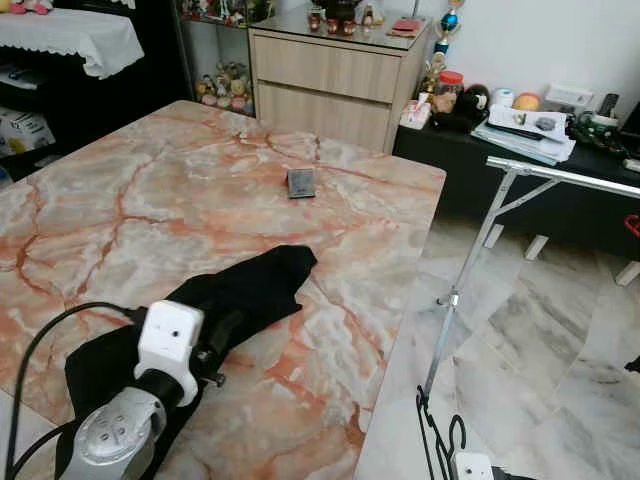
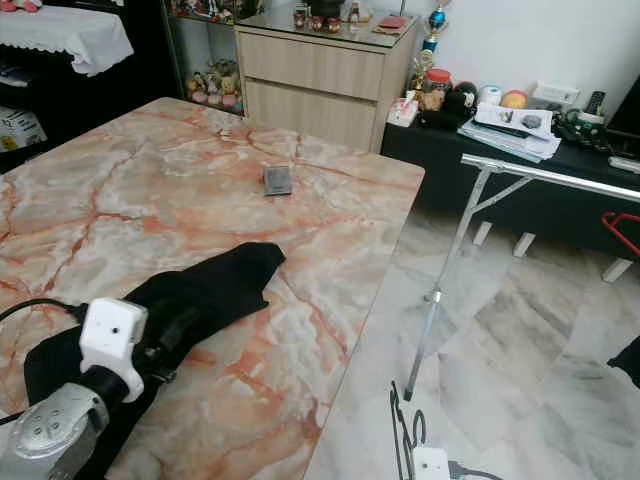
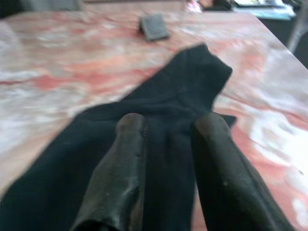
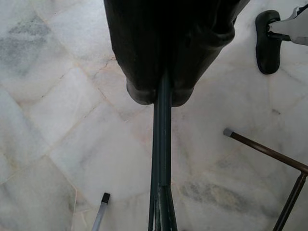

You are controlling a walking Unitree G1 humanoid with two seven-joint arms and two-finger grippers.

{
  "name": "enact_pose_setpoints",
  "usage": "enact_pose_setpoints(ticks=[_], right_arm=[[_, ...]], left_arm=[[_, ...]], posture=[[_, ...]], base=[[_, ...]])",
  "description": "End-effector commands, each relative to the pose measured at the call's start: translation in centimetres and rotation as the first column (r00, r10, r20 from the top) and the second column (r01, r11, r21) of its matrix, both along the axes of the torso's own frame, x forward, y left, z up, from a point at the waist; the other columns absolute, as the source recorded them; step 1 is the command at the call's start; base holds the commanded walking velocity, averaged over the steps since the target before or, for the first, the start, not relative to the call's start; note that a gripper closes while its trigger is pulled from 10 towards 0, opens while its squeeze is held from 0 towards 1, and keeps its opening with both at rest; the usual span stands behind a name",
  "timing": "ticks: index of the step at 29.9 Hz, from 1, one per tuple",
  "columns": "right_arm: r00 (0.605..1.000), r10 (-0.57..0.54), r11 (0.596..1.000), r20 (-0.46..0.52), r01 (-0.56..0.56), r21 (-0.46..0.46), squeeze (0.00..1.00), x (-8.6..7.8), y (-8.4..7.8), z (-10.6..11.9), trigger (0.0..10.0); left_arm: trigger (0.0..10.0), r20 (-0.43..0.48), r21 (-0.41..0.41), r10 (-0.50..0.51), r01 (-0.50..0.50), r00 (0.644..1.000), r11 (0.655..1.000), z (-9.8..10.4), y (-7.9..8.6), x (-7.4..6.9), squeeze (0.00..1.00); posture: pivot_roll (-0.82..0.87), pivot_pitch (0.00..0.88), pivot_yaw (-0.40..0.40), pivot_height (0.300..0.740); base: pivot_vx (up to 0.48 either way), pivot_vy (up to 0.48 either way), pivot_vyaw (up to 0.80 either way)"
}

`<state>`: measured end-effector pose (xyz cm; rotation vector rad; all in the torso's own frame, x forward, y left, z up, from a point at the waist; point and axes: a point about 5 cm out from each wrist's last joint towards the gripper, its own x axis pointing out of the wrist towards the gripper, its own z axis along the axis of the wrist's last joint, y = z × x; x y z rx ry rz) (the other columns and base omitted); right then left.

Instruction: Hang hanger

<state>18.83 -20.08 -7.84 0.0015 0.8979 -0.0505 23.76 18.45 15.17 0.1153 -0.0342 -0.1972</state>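
The right gripper (image 4: pixel 162 98) pinches the dark hanger (image 4: pixel 161 163) tight between its fingers, above the floor. The left gripper (image 3: pixel 168 127) rests parted, holding nothing, over the black cloth (image 1: pixel 245 290).

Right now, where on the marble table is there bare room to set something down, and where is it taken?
Bare marble table runs between the black garment and the small dark square object, and along the far left side. The near corner is crowded: the garment lies there with the left gripper over it, fingers open.
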Motion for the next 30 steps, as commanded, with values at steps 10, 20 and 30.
enact_pose_setpoints(ticks=[10, 20, 30], right_arm=[[1.000, -0.003, 1.000, 0.002, 0.003, -0.013, 0.00, -0.2, -0.4, 0.0, 10.0], [1.000, -0.010, 1.000, 0.004, 0.010, -0.016, 0.00, -0.1, -0.4, 0.0, 10.0], [0.999, -0.036, 0.999, 0.016, 0.036, -0.011, 0.00, 0.0, -0.4, 0.1, 10.0]], left_arm=[[10.0, 0.122, -0.018, 0.031, -0.029, 0.992, 0.999, 1.8, -1.4, 0.1, 0.00], [10.0, 0.128, -0.007, 0.030, -0.030, 0.991, 1.000, 1.8, -1.3, 0.2, 0.00], [10.0, 0.133, -0.008, 0.021, -0.020, 0.991, 1.000, 1.9, -1.4, 0.3, 0.00]], posture=[[0.19, 0.103, -0.070, 0.740], [0.19, 0.104, -0.068, 0.740], [0.19, 0.099, -0.068, 0.740]], base=[[0.000, -0.288, 0.00], [0.000, -0.480, 0.00], [0.000, -0.336, 0.00]])
